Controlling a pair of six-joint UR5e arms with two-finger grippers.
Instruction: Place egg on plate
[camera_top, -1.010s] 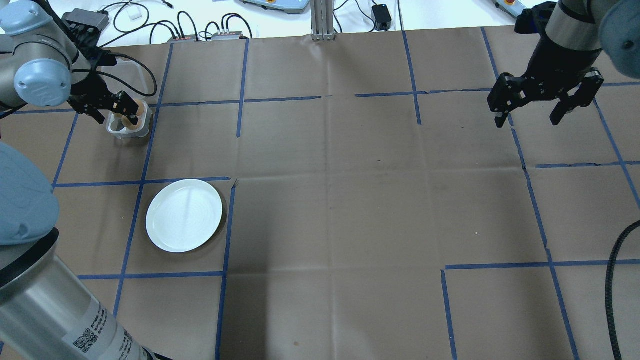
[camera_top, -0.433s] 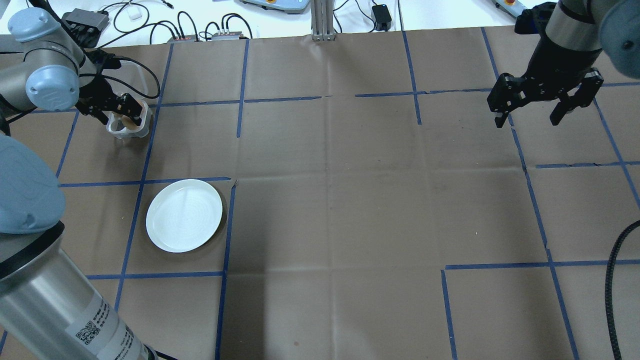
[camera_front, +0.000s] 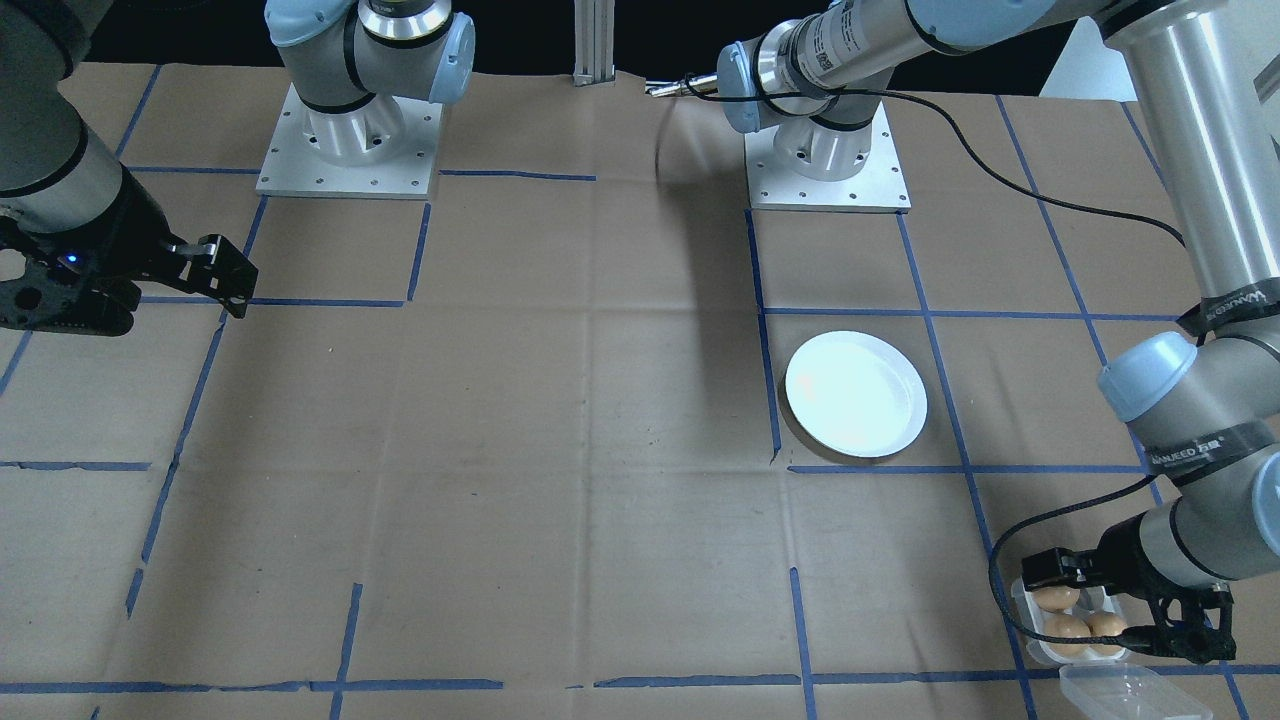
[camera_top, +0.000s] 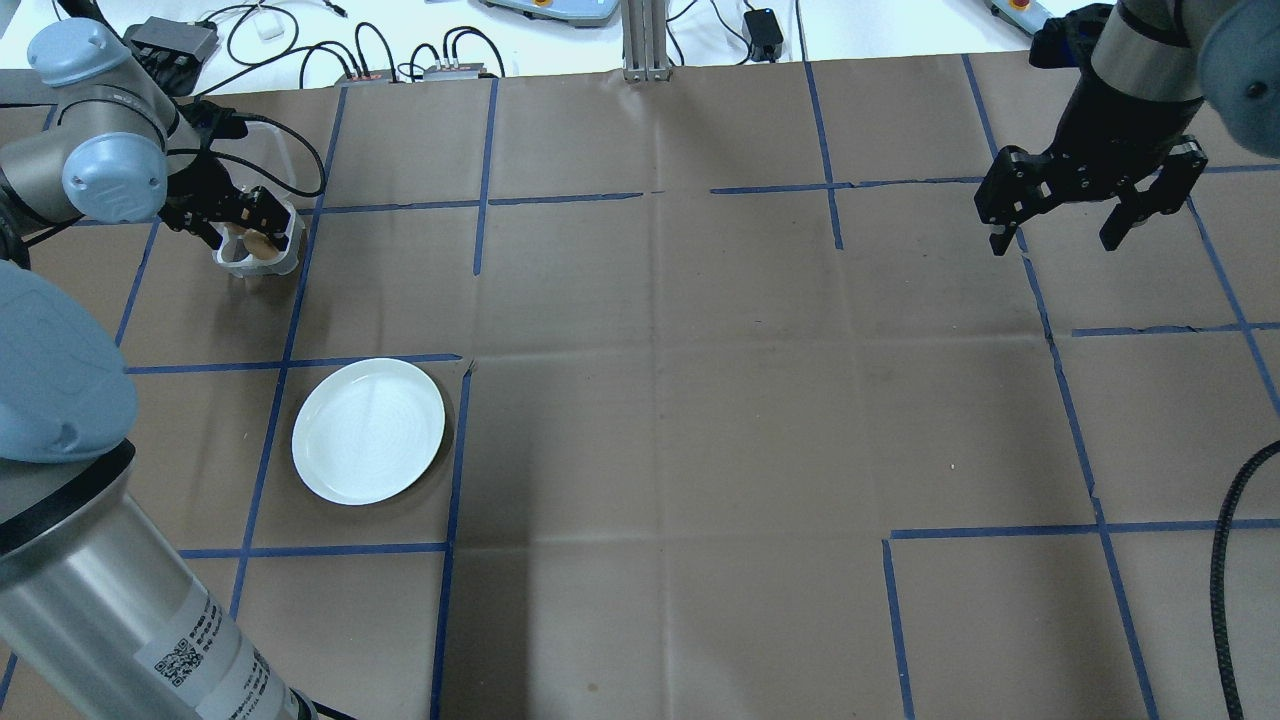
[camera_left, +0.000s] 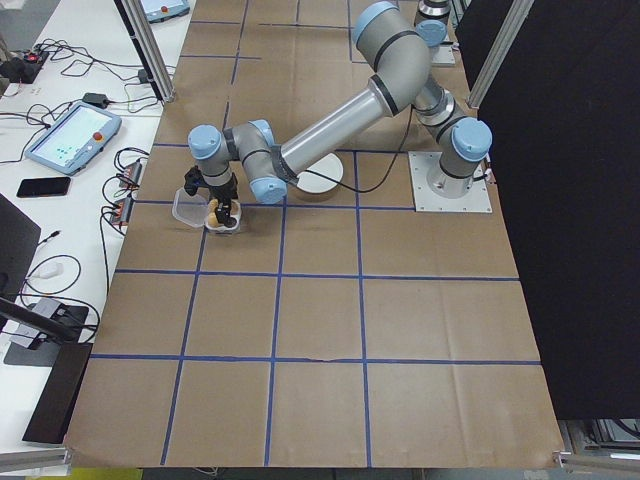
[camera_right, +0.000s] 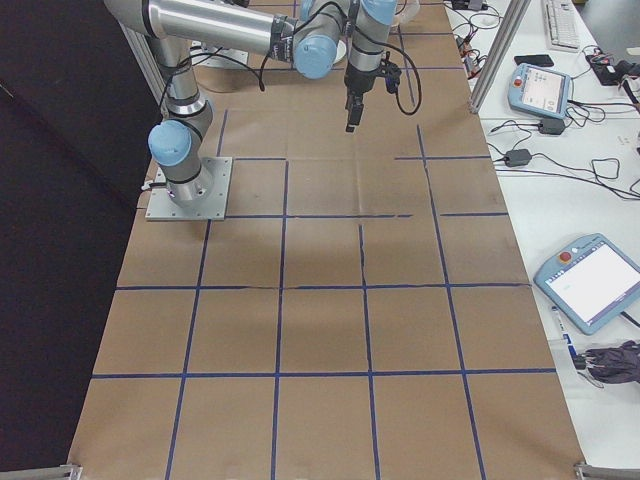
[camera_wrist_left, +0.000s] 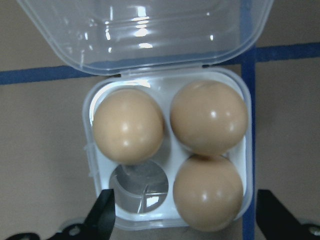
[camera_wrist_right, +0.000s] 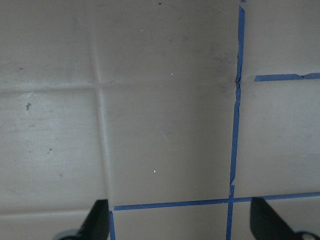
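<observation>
The white plate (camera_top: 368, 430) (camera_front: 855, 394) lies bare on the brown paper at the left front. Farther back stands a clear egg tray (camera_top: 286, 256) (camera_wrist_left: 240, 95) holding three brown eggs (camera_wrist_left: 128, 125) (camera_wrist_left: 209, 117) (camera_wrist_left: 208, 192) and one bare cup. My left gripper (camera_top: 250, 228) (camera_front: 1115, 610) (camera_wrist_left: 182, 220) hangs open just over the tray, its fingers straddling the tray's near side, holding nothing. My right gripper (camera_top: 1058, 240) (camera_wrist_right: 182, 220) (camera_front: 170, 300) is open above the table at the far right.
The tray's clear lid (camera_wrist_left: 145, 30) (camera_front: 1130, 690) lies folded open behind it. Cables and control boxes (camera_top: 420, 70) sit past the table's back edge. Blue tape lines (camera_top: 460, 450) grid the paper. My left arm's near link (camera_top: 90, 560) rises at the front left.
My left wrist has come down slightly over the egg tray, with the gripper staying above it. The right arm, plate and eggs have not moved.
</observation>
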